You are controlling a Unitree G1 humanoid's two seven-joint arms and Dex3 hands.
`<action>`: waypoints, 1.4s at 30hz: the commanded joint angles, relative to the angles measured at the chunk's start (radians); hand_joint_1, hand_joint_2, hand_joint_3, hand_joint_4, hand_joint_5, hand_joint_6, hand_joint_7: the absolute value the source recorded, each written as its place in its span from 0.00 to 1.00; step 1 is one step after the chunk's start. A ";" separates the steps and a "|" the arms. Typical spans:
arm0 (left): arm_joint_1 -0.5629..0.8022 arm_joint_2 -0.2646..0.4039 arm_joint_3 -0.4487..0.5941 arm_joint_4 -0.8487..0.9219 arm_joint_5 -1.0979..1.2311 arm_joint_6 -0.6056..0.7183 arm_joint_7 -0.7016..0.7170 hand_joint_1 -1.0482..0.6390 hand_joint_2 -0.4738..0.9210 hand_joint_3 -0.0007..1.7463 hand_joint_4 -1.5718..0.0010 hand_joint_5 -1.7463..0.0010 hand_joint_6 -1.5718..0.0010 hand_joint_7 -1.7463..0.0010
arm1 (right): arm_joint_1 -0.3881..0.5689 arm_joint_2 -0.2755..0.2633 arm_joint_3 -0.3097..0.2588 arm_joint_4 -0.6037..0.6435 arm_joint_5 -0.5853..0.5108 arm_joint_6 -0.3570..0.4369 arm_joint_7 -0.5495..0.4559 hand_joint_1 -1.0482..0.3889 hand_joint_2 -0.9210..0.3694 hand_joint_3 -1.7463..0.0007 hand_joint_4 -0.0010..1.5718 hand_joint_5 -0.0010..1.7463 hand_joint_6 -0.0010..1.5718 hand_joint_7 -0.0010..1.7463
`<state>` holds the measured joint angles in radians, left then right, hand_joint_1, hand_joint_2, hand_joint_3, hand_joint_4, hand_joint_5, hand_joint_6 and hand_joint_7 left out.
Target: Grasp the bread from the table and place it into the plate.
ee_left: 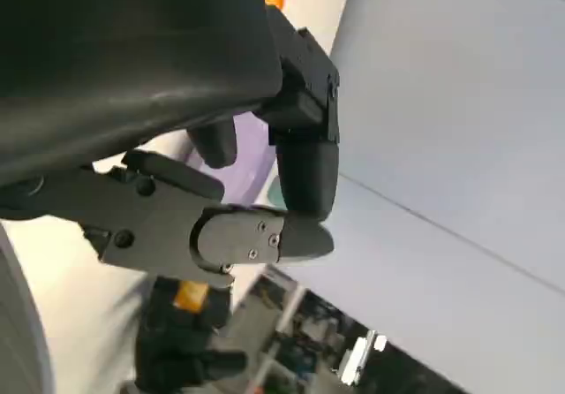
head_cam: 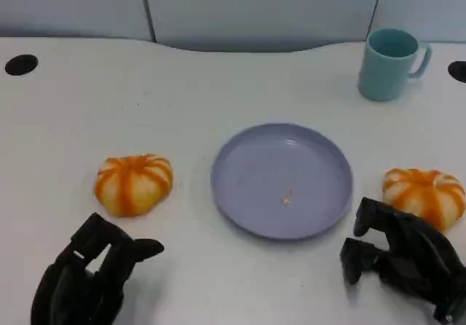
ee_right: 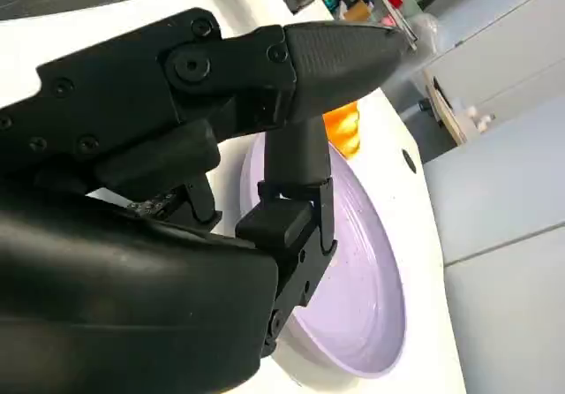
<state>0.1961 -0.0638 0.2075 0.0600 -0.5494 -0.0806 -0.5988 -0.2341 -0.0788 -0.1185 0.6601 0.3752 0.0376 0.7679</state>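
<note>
White counter point(head_cam: 218, 84) holds a purple plate point(head_cam: 240, 186) in the middle. One orange striped bread point(head_cam: 134, 183) sits to the left of the plate, and another bread point(head_cam: 426, 194) sits to its right; both are on the counter, not in the plate. A blue mug point(head_cam: 389, 63) stands behind the plate, to the right. The left hand point(head_cam: 91, 274) is near the left bread, fingers apart, holding nothing. The right hand point(head_cam: 397, 256) is just beside the right bread, fingers curled but holding nothing.

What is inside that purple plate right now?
The plate holds just a tiny crumb. Both breads lie outside it on the table.
</note>
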 commanded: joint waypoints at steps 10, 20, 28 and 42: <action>-0.004 0.063 -0.017 -0.039 0.173 -0.209 0.051 0.29 1.00 0.14 0.74 0.29 0.66 0.62 | 0.023 0.000 0.007 0.007 -0.011 0.031 -0.027 0.37 0.00 0.82 0.49 0.99 0.45 0.85; -0.112 0.386 -0.003 -0.407 1.342 -0.287 0.425 0.25 0.96 0.00 0.95 0.82 0.82 1.00 | 0.029 0.015 0.016 0.004 -0.017 0.011 -0.031 0.37 0.00 0.83 0.49 0.98 0.45 0.85; -0.188 0.438 -0.085 -0.491 1.627 -0.119 0.348 0.21 0.95 0.00 0.99 0.88 0.87 1.00 | 0.040 0.019 0.024 -0.017 -0.019 0.013 -0.035 0.37 0.00 0.82 0.48 0.99 0.44 0.86; -0.310 0.522 -0.239 -0.323 1.538 0.005 0.264 0.26 0.91 0.00 1.00 0.90 0.89 1.00 | 0.054 0.019 0.026 -0.041 -0.014 0.029 -0.042 0.37 0.00 0.83 0.47 1.00 0.44 0.85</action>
<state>-0.0984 0.4264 -0.0251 -0.2711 1.0054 -0.0951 -0.3278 -0.2105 -0.0522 -0.0960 0.6101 0.3753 0.0456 0.7364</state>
